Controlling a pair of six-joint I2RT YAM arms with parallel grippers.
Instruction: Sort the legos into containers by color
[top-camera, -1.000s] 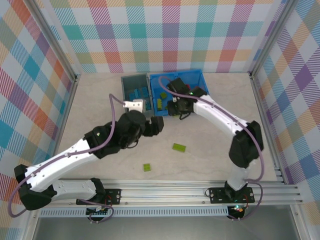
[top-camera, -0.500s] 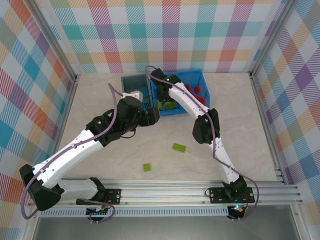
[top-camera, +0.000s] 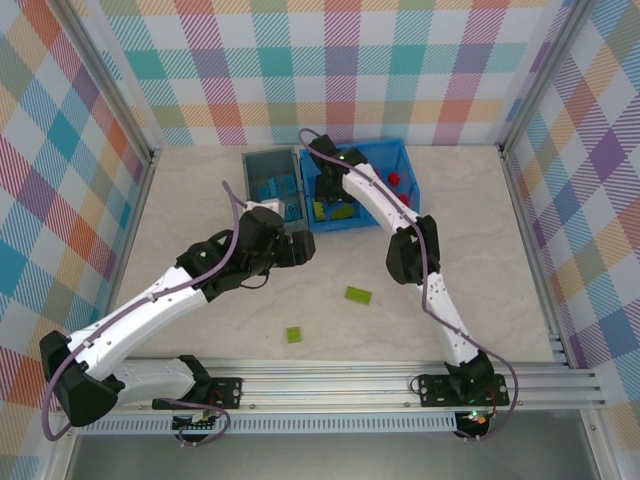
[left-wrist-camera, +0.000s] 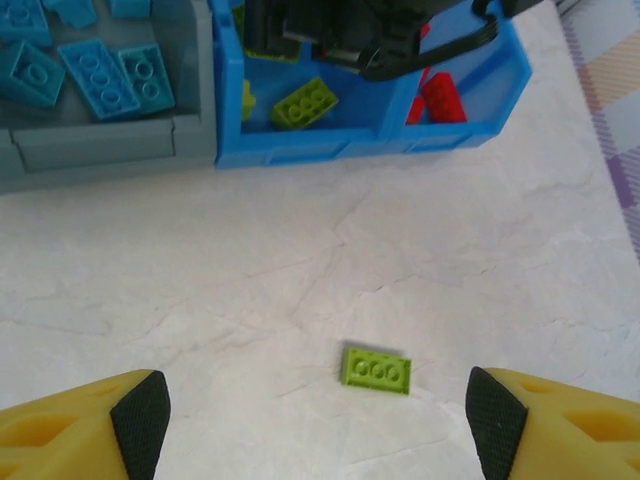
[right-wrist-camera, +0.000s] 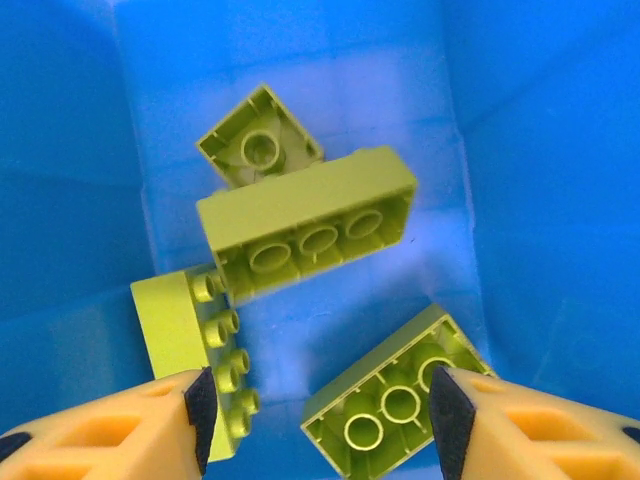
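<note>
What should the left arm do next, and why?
Probably lower the left fingers onto the flat green lego on the table and close on it. They stand open and empty, with that lego in sight between them, loose outside the blue bin. It likely belongs in that bin's compartment with the other green legos, where the right fingers hover open.

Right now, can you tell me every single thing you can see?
grey bin: one, dark grey, far side of table
blue bin: one, bright blue, beside grey bin
light blue bricks: several, in grey bin
green bricks: at least four, lime, blue bin's left compartment
red bricks: a few, blue bin's right compartment
loose green bricks: two, lime, on open table
table: one, pale marbled
left end effector: yellow, open, above table
right end effector: yellow, open, over green bricks
</note>
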